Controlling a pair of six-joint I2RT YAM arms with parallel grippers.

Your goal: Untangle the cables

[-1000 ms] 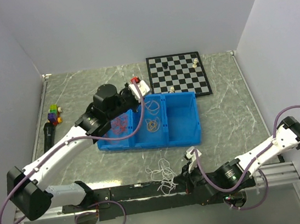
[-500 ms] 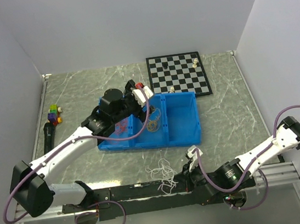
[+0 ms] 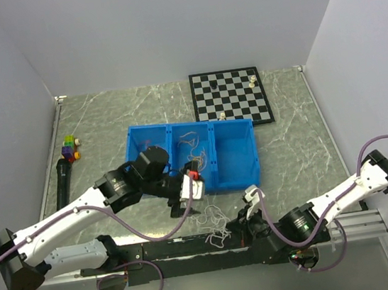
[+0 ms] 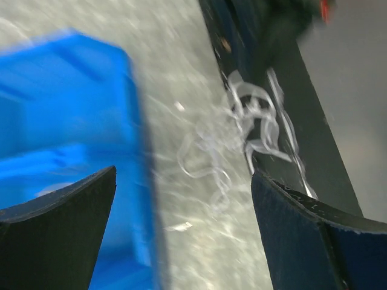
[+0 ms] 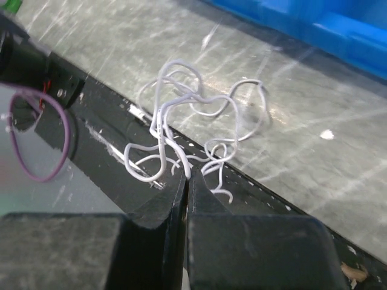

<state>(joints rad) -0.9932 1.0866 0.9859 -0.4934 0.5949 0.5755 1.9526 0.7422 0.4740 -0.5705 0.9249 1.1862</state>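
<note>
Opened wide, the left hand is being brought from the blue bin to the white cables at the near edge of the tabletop; the right hand is being held clenched beside them; a two-handed separation is likely being readied.

No lettering, labels, brand marks or numbers legible in any view. Checked the bin, the chessboard and the cables: no readable marking resolves on any of them. The left wrist view is motion-blurred, so nothing there could be read.
</note>
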